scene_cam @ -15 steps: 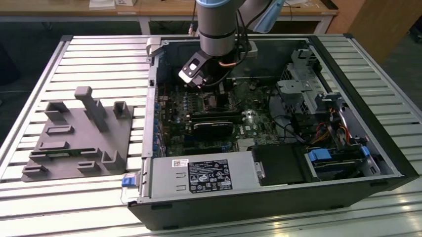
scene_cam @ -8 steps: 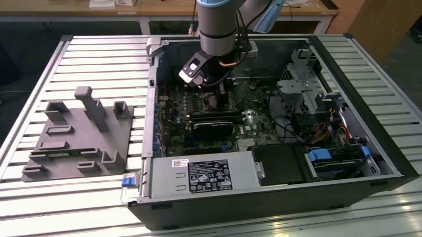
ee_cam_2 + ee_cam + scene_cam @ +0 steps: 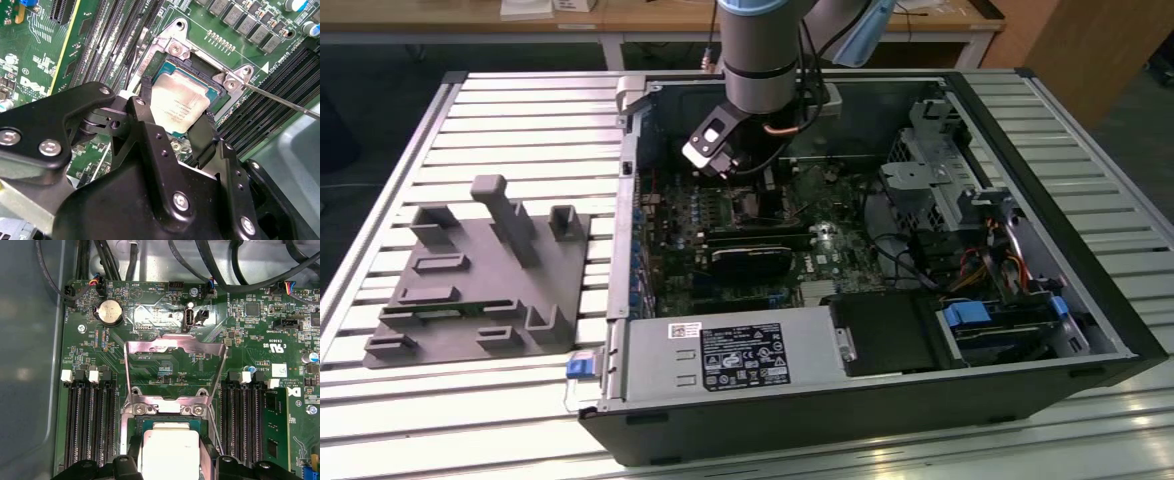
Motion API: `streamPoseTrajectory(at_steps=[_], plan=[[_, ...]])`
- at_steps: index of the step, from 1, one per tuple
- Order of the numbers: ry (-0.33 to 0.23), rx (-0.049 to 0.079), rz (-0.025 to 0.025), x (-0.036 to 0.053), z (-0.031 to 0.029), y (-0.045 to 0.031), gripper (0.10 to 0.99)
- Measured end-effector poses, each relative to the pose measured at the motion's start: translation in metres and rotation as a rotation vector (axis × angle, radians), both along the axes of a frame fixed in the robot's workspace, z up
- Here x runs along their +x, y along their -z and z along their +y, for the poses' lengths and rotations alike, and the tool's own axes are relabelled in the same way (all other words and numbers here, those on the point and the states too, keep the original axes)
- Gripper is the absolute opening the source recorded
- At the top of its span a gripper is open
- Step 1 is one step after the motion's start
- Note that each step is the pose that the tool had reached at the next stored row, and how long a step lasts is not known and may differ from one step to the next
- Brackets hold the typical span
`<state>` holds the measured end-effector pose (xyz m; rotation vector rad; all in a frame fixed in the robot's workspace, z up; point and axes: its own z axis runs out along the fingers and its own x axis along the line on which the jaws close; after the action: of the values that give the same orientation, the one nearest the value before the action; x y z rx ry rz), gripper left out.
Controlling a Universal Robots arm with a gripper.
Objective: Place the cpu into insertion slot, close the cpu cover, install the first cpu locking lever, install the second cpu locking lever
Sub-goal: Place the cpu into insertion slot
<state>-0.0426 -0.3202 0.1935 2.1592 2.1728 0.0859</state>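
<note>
The cpu [image 3: 177, 107], a pale silver-tan square chip, lies level in or just over the insertion slot [image 3: 204, 70], a black socket with a silvery rim. My gripper [image 3: 175, 119] reaches down into the open computer case [image 3: 1107, 300], and its black fingers [image 3: 145, 100] press on two opposite edges of the chip. In the first wrist view the cpu [image 3: 170, 450] shows between the same fingers [image 3: 132, 452]. The cpu cover [image 3: 175, 346], a thin silvery frame plate, stands flipped open beyond the socket. A thin locking lever [image 3: 280, 100] sticks out beside the socket, unlatched.
Long black memory slots [image 3: 87, 425] flank the socket on both sides. A black card [image 3: 754, 255], a power supply [image 3: 734, 355], a drive cage [image 3: 947, 180] and cables [image 3: 974, 270] crowd the case. A grey fixture [image 3: 480, 270] sits on the slatted table at the exterior view's left.
</note>
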Motion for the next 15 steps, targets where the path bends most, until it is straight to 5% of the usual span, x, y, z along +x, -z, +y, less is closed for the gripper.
streamPoseTrajectory(at_steps=[10, 15], plan=[[0.0, 0.0, 0.0, 0.0, 0.0, -0.0002, 0.612], [0.0, 0.001, 0.0, 0.0, 0.0, -0.0061, 0.612]])
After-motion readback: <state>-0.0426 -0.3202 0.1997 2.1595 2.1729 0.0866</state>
